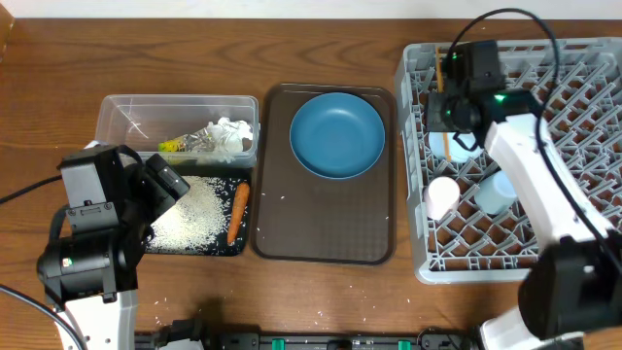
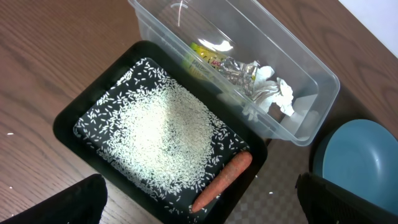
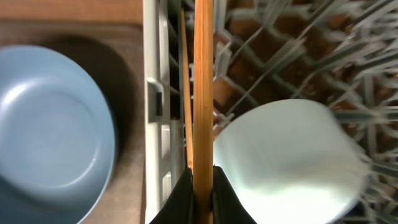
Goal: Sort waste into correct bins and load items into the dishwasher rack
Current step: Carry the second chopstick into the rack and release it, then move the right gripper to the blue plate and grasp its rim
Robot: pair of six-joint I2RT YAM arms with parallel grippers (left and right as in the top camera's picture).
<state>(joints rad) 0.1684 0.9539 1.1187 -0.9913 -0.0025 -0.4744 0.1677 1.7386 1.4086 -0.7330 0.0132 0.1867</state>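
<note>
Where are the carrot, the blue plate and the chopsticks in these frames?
carrot (image 2: 222, 180): left wrist view, middle of its orange body.
blue plate (image 1: 337, 134): overhead view, centre of its well.
chopsticks (image 3: 203, 93): right wrist view, mid-shaft of the nearer stick.

A wooden desk (image 1: 292, 49) carries a clear tub (image 1: 109, 122), a black tray (image 1: 209, 250) just beside it, a brown tray (image 1: 321, 228) and a grey rack (image 1: 428, 267). Stray grains (image 2: 9, 132) speck the wood.
</note>
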